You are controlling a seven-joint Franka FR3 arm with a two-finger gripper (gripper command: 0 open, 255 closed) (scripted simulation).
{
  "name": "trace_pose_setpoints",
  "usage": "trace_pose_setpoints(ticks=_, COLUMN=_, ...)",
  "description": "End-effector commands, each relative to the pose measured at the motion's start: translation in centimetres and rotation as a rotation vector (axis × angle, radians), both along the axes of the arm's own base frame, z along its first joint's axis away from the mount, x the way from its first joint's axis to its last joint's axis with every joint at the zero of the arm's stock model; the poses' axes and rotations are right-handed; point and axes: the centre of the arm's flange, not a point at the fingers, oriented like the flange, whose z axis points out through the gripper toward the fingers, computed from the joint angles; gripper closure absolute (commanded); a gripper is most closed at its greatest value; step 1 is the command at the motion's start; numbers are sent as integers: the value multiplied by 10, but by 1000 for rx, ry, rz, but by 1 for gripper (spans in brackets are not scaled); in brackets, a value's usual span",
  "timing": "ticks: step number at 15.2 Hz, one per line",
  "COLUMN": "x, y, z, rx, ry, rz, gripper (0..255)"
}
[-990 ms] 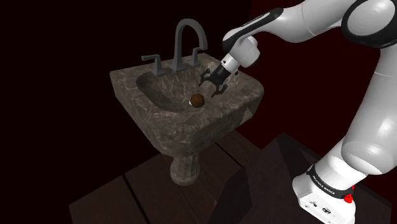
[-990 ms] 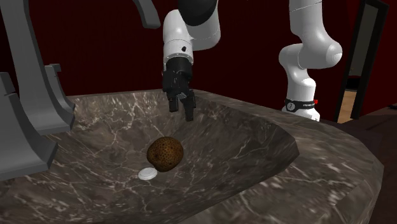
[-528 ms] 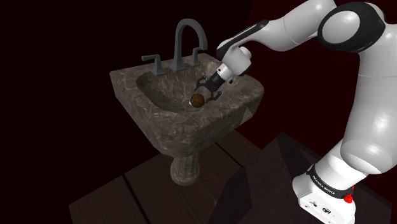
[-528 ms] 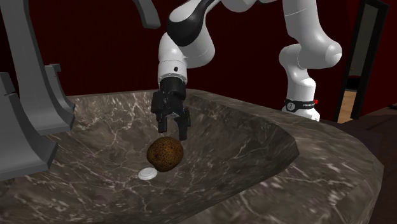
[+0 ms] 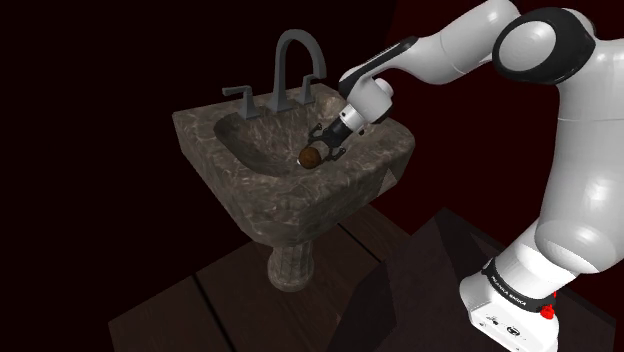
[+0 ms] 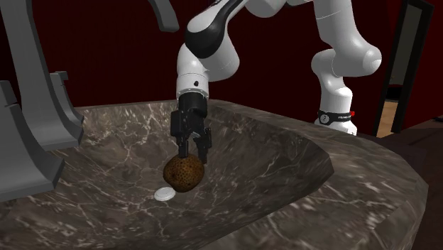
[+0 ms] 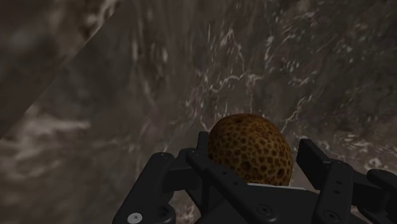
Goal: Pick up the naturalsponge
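Dark red walls stand behind a pedestal sink of dark, white-veined stone. A grey arched faucet rises at its back rim, and the floor below is dark planks. The sponge, a round brown ball pitted all over with small holes, lies at the bottom of the basin just beside a flat white drain disc. The black gripper hangs over it with fingers spread, one on each side of the sponge's upper half. They are not clamped on it: the wrist view shows a gap at one finger.
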Motion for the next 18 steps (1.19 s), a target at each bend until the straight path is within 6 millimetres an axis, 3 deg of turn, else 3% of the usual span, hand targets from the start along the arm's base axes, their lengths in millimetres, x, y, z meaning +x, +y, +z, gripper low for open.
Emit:
trace_pose_setpoints(ticks=1, x=-1, y=-2, z=-3, rx=-2, ry=3, rz=-3, gripper=255)
trace_pose_setpoints(ticks=6, x=-1, y=-1, z=-3, rx=-2, ry=4, rz=-3, gripper=255)
trace_pose_setpoints(ticks=18, x=-1, y=-1, z=61, rx=-2, ry=4, rz=-3, gripper=255)
